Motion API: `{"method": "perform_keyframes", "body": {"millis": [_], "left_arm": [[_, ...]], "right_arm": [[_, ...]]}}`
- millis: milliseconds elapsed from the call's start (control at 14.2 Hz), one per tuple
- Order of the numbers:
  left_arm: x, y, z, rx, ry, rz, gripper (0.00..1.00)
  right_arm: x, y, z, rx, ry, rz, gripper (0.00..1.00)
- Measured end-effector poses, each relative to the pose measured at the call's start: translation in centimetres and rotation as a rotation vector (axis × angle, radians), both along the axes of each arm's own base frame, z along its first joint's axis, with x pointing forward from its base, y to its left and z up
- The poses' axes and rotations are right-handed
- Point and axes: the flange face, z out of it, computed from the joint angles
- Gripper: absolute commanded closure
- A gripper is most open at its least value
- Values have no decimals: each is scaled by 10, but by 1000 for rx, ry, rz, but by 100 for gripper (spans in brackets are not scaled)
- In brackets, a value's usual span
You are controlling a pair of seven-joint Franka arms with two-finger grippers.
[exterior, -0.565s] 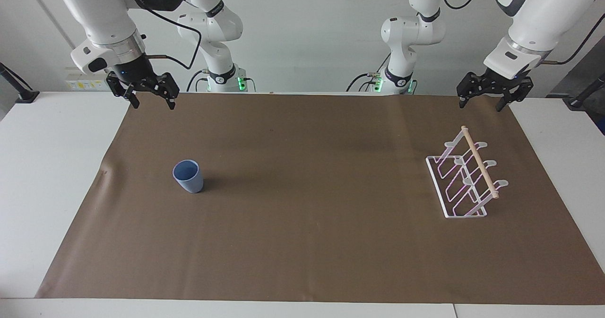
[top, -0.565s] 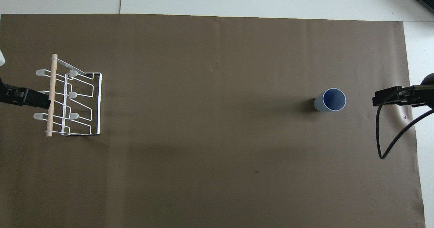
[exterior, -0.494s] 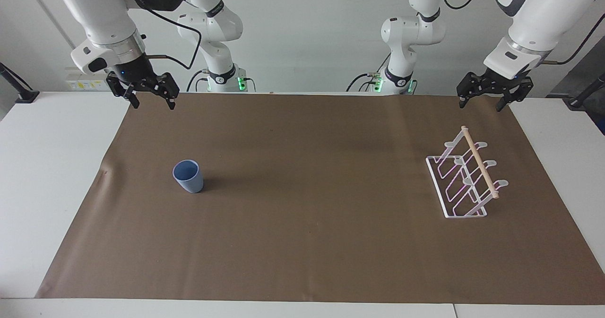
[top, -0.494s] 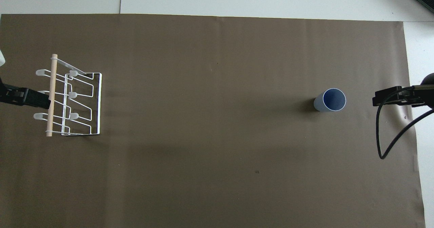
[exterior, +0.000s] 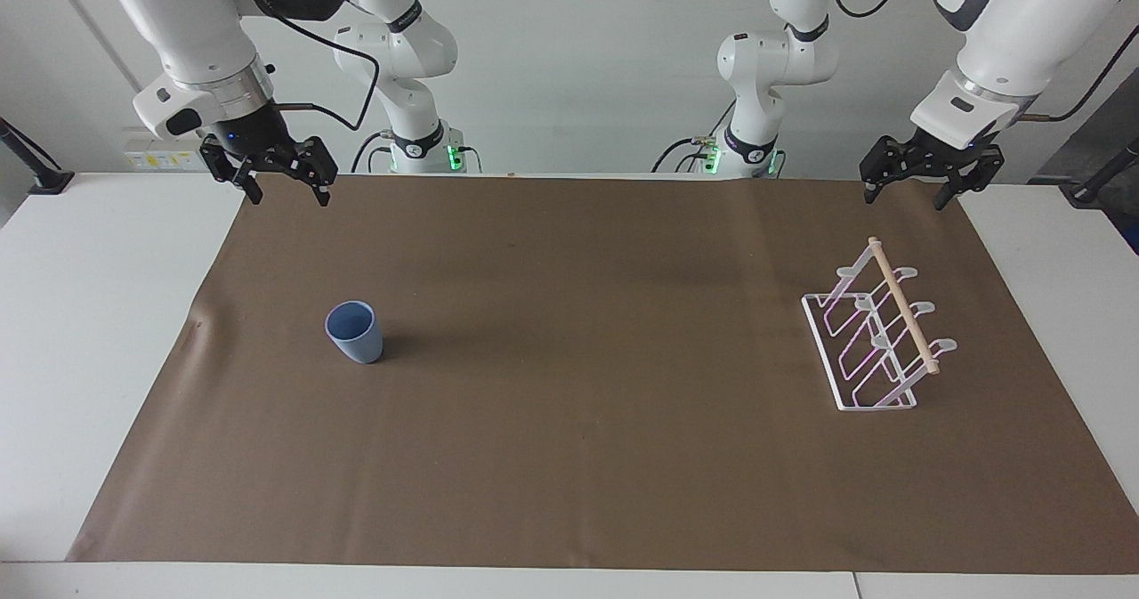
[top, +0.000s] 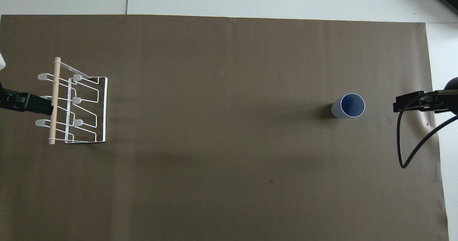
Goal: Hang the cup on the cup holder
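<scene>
- Brown paper (exterior: 587, 457) covers most of the white bench (exterior: 98, 332); nothing on it has shifted over the last half second, so the task has not started.
- Both arms wait raised at the robots' edge: right end effector (exterior: 283, 191) over the paper's corner at its own end, left end effector (exterior: 908, 191) over the other corner, both spread wide and empty.
- White wire cup holder (exterior: 876, 341) stands toward the left arm's end, every prong bare.
- Blue cup (exterior: 354, 332) stands upright, mouth up, toward the right arm's end, well apart from the cup holder and untouched.
</scene>
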Motion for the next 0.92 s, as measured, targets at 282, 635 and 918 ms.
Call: {"method": "perform_keyframes", "body": {"millis": [282, 635, 918], "left_arm": [[0, 0, 0, 0, 0, 0, 0], [0, 0, 0, 0, 0, 0, 0], [0, -3, 0, 0, -1, -6, 0]], "right_arm": [[0, 0, 0, 0, 0, 0, 0], [0, -1, 0, 0, 0, -1, 0], [3, -7, -1, -1, -20, 48, 0]]}}
